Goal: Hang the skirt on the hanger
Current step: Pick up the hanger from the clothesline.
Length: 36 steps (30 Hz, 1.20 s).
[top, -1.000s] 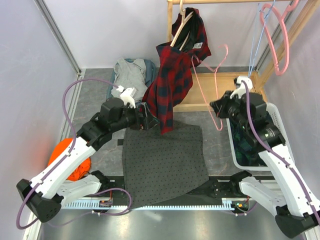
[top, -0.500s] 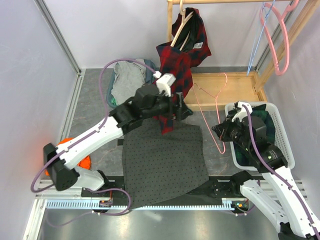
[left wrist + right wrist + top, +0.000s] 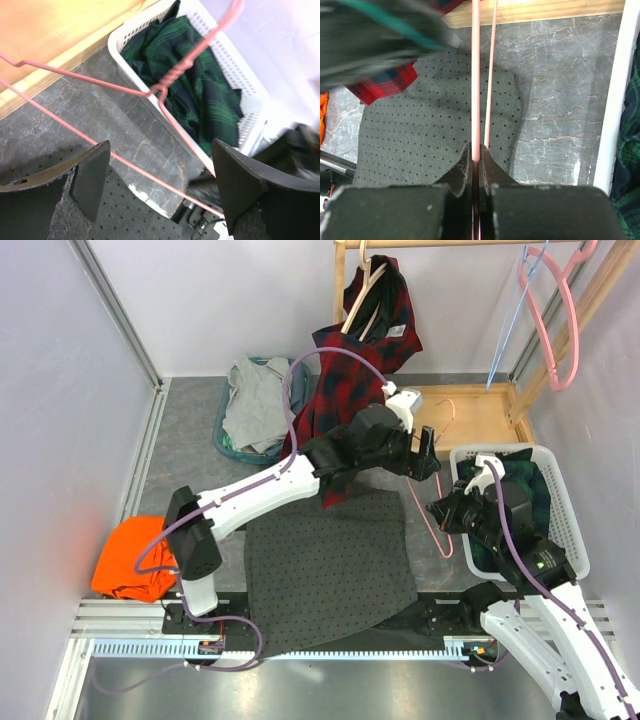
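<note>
Left arm has swung a long way across from the left side of the bench (image 3: 185, 455) in the last second, so the left end effector (image 3: 424, 454) now sits right of centre, up by the pink hanger (image 3: 475, 75). Meanwhile the right arm has pulled back toward its base and brought the hanger with it. Progress-wise I'd call it early: the skirt (image 3: 330, 560) is lying flat on the bench between the two arm bases, with nothing threaded through it, so getting it onto the hanger is all still to do. The right end effector (image 3: 447, 510) is clamped tight on the hanger's wire, which you can see pinched between its fingers in the wrist view. The left end effector is spread wide and holding nothing; from its own camera the hanger's twisted neck sits just past the gap. The skirt's far edge is just below the left end effector and just beside the right one, and neither touches it as far as I can tell.
</note>
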Each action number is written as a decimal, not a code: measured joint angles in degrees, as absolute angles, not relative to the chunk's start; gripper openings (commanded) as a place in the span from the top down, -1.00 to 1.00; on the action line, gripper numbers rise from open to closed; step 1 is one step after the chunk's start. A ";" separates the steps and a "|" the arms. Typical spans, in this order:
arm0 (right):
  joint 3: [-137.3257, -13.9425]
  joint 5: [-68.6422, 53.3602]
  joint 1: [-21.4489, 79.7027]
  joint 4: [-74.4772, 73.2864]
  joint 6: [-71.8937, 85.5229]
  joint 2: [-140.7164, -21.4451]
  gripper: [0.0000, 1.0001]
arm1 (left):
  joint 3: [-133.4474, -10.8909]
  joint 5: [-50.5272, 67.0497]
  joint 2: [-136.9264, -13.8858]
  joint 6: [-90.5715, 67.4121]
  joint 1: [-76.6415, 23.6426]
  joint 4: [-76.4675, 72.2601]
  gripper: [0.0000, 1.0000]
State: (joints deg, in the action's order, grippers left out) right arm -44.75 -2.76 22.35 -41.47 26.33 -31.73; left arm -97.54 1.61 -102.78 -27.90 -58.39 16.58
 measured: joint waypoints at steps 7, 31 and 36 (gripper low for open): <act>-44.69 -3.36 22.39 -42.17 26.33 -31.22 1.00 | -99.83 -0.54 -107.87 -27.83 -58.65 16.47 -0.73; -44.62 -9.76 22.87 -39.97 26.33 -32.34 0.09 | -108.40 -6.96 -114.08 -33.41 -60.82 15.57 0.97; -45.98 -7.14 23.03 -41.30 26.28 -32.27 -0.38 | -106.08 -8.32 -113.16 -32.91 -60.38 16.51 0.97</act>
